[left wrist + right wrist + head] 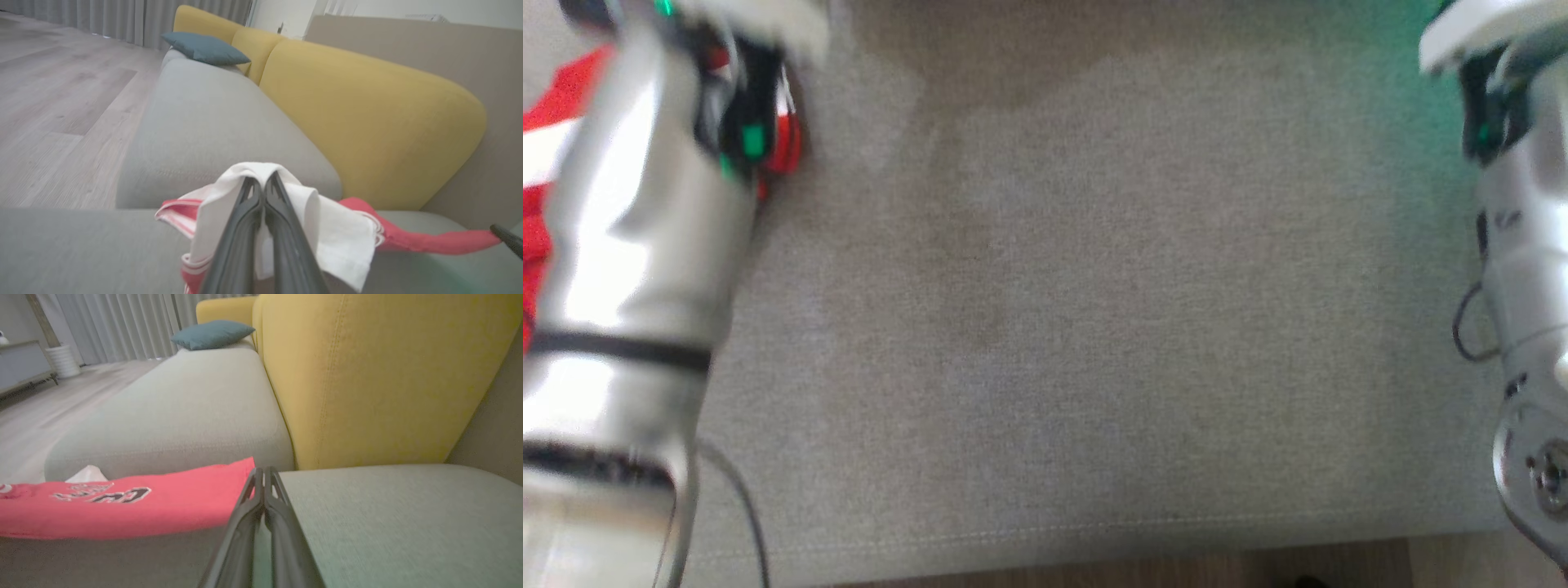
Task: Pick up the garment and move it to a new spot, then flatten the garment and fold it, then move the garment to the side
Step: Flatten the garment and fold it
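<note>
A sofa's grey seat cushions (1094, 327) are in view; the sofa stands on a pale wooden floor (61, 102), with its yellow backrest (367, 122) running along the rear edge of the seats. Above the near cushion, in front of the yellow backrest, is the red-and-white garment (408, 241), held up between the two closed grippers, its red part stretching through the air to the right one; whether any of it rests on the fabric cannot be told. A teal pillow (205, 48) lies on the far cushion, against the far end of the yellow backrest.
</note>
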